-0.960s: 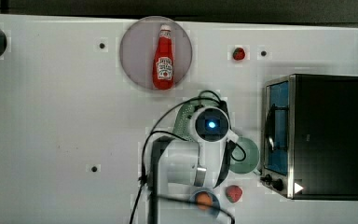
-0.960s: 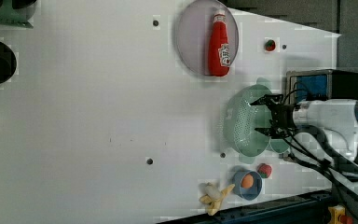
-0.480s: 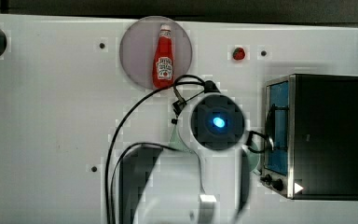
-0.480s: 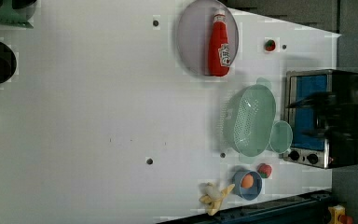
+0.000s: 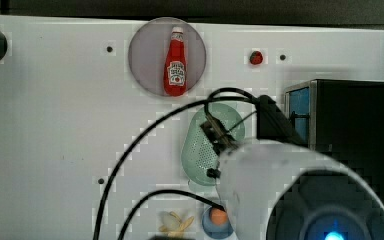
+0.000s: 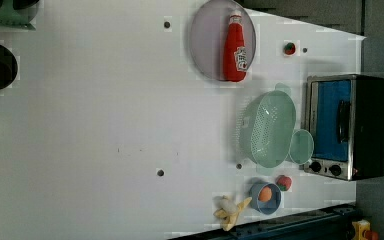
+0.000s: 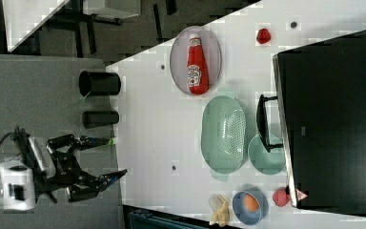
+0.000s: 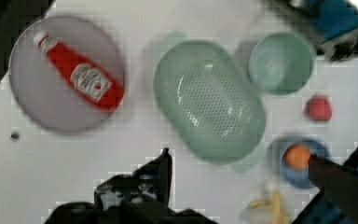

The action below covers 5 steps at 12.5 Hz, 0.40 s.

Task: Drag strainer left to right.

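Your gripper (image 7: 102, 160) stands wide open with nothing between its fingers; in the right view it hangs high above the table, well apart from everything on it, its two dark fingers splayed toward the tabletop. The strainer (image 6: 269, 129) lies free on the table, open side up, with no part of the arm touching it. In the left view it sits just to the left of the toaster oven (image 6: 347, 127), and in the top view it is partly covered by the arm's cables (image 5: 130, 150) and white body (image 5: 280, 190). The smooth green bowl (image 6: 301, 147) is just beside the strainer, between it and the oven; you cannot tell from these views whether their rims touch. Above the strainer in the left view, the grey plate (image 6: 205, 45) carries the ketchup bottle (image 6: 234, 47), lying flat with its cap pointing up the picture. Below the strainer in the same view, a small blue bowl (image 6: 272, 205) holds an orange ball (image 6: 265, 194), with a red fruit (image 6: 283, 182) near the oven's corner and a banana (image 6: 230, 210) near the table's lower edge. A second small red fruit (image 6: 290, 48) lies near the top, right of the plate. Two dark cups (image 7: 100, 100) stand at the table's far side in the right view.
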Tool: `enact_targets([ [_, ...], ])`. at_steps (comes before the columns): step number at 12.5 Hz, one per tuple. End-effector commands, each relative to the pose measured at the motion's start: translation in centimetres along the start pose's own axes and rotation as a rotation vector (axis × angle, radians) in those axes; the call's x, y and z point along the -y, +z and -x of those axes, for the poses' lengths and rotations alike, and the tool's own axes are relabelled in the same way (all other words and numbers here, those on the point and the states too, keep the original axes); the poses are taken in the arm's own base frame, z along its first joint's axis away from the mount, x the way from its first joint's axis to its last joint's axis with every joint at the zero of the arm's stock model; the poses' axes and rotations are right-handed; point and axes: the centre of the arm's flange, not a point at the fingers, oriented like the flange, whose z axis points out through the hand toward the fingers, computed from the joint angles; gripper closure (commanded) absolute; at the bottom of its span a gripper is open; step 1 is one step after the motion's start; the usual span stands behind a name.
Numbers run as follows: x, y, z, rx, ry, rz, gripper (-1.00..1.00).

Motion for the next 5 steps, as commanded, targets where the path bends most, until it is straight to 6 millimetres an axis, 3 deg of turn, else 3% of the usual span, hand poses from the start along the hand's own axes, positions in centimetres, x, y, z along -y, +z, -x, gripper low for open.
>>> enact_targets([
  [1,0.27,1.91,0.06,0.041,-0.082,0.064,-1.0],
  [5,0.43,2.24,0.18,0.044,-0.086,0.07,-1.0],
])
